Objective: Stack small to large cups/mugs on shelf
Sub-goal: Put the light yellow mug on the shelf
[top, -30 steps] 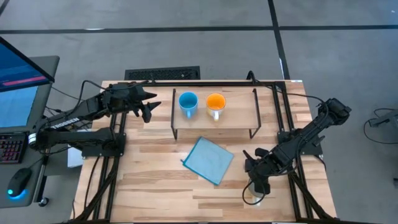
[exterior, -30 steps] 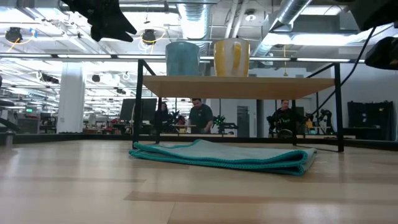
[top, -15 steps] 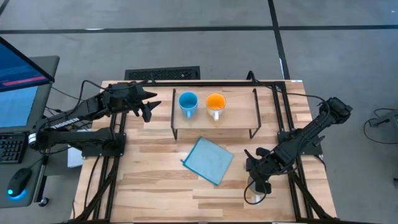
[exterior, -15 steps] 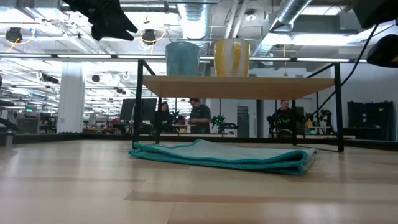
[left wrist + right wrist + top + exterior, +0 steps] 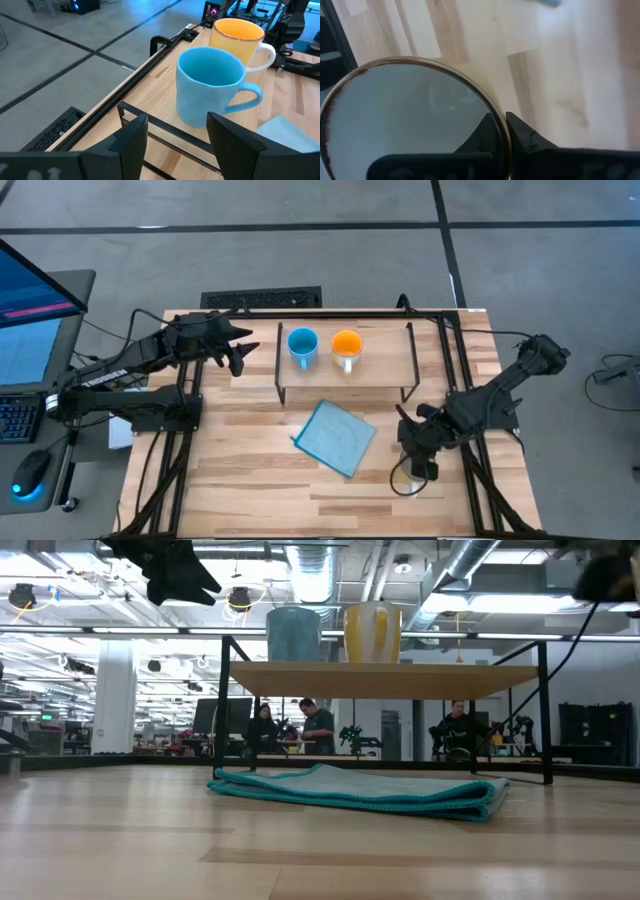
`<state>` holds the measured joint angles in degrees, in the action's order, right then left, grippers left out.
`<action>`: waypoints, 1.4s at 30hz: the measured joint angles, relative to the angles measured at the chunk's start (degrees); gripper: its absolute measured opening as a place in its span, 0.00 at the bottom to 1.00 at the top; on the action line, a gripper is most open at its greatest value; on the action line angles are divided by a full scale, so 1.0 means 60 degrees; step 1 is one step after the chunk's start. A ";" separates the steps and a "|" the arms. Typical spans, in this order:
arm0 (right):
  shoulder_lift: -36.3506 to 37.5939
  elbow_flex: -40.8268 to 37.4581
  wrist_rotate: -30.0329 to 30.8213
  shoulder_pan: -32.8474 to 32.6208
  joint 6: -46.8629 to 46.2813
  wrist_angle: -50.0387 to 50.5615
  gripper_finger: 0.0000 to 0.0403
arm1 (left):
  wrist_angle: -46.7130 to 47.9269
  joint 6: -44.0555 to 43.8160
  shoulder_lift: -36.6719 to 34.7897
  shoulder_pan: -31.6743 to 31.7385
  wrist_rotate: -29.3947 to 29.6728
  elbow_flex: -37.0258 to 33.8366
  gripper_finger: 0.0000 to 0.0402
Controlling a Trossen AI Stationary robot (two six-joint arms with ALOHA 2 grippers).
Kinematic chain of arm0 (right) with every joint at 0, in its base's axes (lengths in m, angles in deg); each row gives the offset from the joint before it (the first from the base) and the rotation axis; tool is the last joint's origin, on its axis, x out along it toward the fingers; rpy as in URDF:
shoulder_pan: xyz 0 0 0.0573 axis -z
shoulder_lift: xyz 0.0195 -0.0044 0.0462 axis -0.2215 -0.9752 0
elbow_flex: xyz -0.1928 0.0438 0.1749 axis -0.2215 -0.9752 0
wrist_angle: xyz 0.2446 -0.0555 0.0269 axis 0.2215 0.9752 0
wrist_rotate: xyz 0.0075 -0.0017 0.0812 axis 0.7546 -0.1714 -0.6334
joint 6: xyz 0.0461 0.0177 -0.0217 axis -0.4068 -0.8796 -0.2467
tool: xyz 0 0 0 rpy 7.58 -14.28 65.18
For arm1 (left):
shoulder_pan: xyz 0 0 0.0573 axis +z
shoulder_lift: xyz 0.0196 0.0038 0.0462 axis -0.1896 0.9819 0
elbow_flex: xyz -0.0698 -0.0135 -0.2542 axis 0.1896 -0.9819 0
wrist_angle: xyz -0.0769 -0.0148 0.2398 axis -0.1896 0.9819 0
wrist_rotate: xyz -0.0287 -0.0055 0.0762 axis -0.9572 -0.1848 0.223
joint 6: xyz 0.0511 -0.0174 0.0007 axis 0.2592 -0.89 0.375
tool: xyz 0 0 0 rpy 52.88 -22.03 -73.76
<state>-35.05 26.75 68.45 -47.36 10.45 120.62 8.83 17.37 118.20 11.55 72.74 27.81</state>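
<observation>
Your right gripper (image 5: pixel 501 131) pinches the white mug (image 5: pixel 405 125) rim at the near right; next lift it to the shelf (image 5: pixel 385 360), right of the orange mug (image 5: pixel 347 345); left gripper (image 5: pixel 175 135) waits open

No words, numbers, labels or signs could be read anywhere. The left arm (image 5: pixel 110 375) had small white marks along its side in the high view, at about 9 o'clock on the table, but they were too tiny to make out. The screen (image 5: pixel 30 290) beyond the table, at about 10 o'clock, showed only blue and red bands, with no letters to read.
</observation>
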 joint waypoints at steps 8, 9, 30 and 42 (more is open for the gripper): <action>0.0038 0.2408 0.0350 0.1323 0.1644 0.2711 0.06 | 0.0000 0.0011 0.0000 0.0000 0.0003 0.0000 0.48; 0.0034 0.2718 0.0424 0.1519 0.1872 0.3001 0.06 | 0.0003 0.0011 0.0003 0.0000 -0.0001 0.0000 0.48; -0.0185 0.5539 0.2587 0.6886 0.7408 0.4450 0.06 | 0.0012 0.0066 0.0004 0.0001 -0.0023 0.0000 0.48; -0.1859 0.6955 0.1600 0.8883 0.9751 0.4558 0.06 | 0.0044 0.0328 0.0004 0.0002 -0.0019 0.0000 0.48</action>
<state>-46.20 68.48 78.05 5.93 68.95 147.97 9.10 19.34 118.22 11.56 72.63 27.81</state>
